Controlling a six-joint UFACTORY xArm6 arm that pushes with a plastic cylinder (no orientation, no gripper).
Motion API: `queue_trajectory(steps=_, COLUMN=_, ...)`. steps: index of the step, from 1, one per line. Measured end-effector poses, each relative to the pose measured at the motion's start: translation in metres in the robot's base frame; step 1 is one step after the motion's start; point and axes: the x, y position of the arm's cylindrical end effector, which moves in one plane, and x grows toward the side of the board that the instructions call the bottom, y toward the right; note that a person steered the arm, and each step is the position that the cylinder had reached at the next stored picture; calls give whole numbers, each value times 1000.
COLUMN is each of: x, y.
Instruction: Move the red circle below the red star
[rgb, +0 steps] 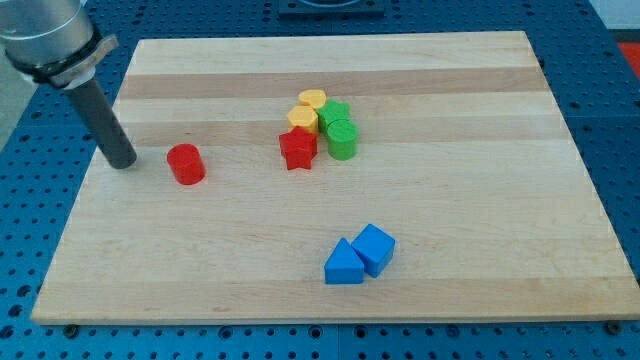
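Observation:
The red circle (185, 163), a short red cylinder, stands on the wooden board at the view's left. The red star (298, 149) lies to its right, near the board's middle, touching a cluster of yellow and green blocks. My tip (123, 163) rests on the board just left of the red circle, a small gap apart from it. The rod rises up and to the left out of the view.
A yellow block (312, 99) and a second yellow block (303, 119) sit above the red star. Two green blocks (335, 113) (342, 140) sit to its right. A blue triangle (343, 263) and a blue cube (374, 248) lie near the bottom middle.

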Motion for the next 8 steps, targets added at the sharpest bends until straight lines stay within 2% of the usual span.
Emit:
queue_trajectory(steps=5, x=56, y=174)
queue_trajectory(steps=8, x=60, y=188)
